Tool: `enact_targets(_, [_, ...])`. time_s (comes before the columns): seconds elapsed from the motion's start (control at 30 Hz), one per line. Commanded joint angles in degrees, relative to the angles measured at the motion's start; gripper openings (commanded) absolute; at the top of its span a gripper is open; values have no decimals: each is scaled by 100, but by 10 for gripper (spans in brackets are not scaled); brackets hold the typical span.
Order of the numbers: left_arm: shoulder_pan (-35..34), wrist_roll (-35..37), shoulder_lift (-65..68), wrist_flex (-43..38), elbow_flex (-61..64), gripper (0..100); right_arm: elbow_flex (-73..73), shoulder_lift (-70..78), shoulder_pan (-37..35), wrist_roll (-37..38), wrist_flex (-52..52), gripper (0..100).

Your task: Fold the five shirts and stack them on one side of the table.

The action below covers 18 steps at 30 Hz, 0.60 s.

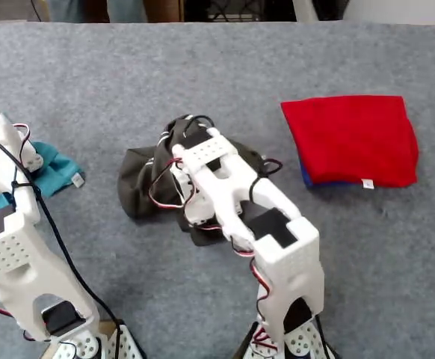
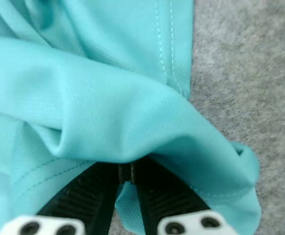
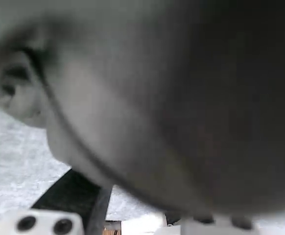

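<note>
Tightly, our left jaws pinched a smooth teal shirt (image 2: 108,98); we couldn't tell the right jaws' state against the crumpled dark shirt (image 1: 136,187).

Blurred dark shirt (image 3: 191,98) bunched right up against the tool (image 3: 132,210), a patch of grey desk (image 3: 15,161) beside.

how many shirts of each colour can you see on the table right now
teal shirt: 1
dark olive shirt: 1
red shirt: 1
blue shirt, lying under the red one: 1
total: 4 shirts in view
</note>
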Motion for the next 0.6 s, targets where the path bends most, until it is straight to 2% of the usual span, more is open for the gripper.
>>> enact_targets(0.0, [127, 9, -44, -105, 22, 34, -233, 136, -79, -70, -53, 185])
enact_targets(0.27, [127, 9, -44, -105, 22, 34, -277, 708, -62, -53, -202, 185])
enact_targets(0.57, [119, 9, -44, -185, 48, 34, -224, -277, 9, 149, 378, 184])
